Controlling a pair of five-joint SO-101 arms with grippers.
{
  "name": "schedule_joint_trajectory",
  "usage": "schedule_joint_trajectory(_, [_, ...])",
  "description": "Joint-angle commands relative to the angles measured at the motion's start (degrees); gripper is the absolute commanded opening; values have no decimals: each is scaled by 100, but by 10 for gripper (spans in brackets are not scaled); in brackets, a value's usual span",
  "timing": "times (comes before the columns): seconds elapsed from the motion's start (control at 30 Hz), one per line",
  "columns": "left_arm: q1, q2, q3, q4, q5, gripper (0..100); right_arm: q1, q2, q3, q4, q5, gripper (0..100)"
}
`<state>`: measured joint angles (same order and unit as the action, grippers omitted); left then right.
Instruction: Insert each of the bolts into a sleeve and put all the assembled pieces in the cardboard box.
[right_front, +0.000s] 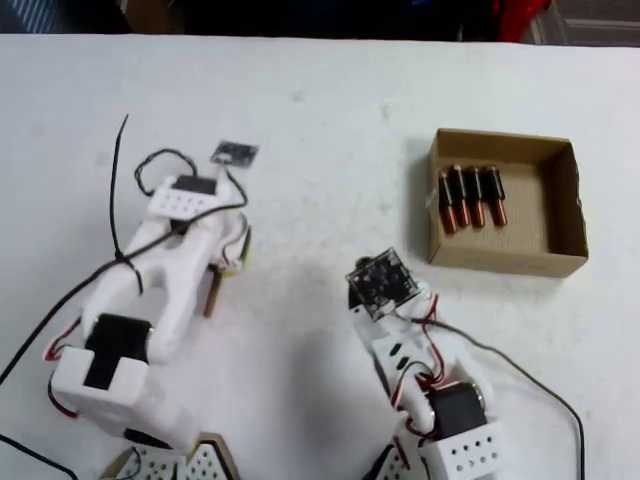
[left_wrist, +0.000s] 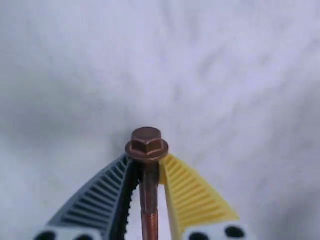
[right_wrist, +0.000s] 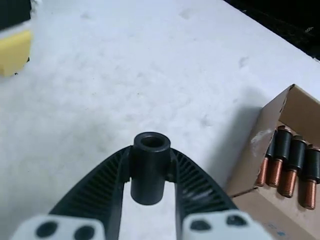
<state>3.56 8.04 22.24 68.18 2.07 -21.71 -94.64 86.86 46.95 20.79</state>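
Observation:
My left gripper (left_wrist: 145, 167) is shut on a copper bolt (left_wrist: 147, 165), hex head beyond the fingertips, above the bare white table. In the high view this bolt (right_front: 212, 290) pokes out under the left arm at table left. My right gripper (right_wrist: 150, 172) is shut on a black sleeve (right_wrist: 149, 167), held upright with its bore showing. The right arm's wrist (right_front: 385, 285) stands left of the cardboard box (right_front: 560, 262). Several assembled bolt-and-sleeve pieces (right_front: 470, 196) lie side by side in the box, seen also in the right wrist view as assembled pieces (right_wrist: 287, 162) inside the box (right_wrist: 260, 150).
A white table (right_front: 320, 110) stretches behind both arms. Black cables (right_front: 120, 200) trail from the left arm. A small camera board sits on the left arm. The left gripper's yellow finger (right_wrist: 15, 51) shows far off in the right wrist view.

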Motion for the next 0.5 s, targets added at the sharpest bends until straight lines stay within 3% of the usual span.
schedule_joint_trajectory(0.0, [75, -233, -325, 88, -70, 20, -180, -84, 26, -180, -9, 17])
schedule_joint_trajectory(0.47, [31, -3442, 281, 360, -492, 20, -1051, -84, 343, -189, -26, 17])
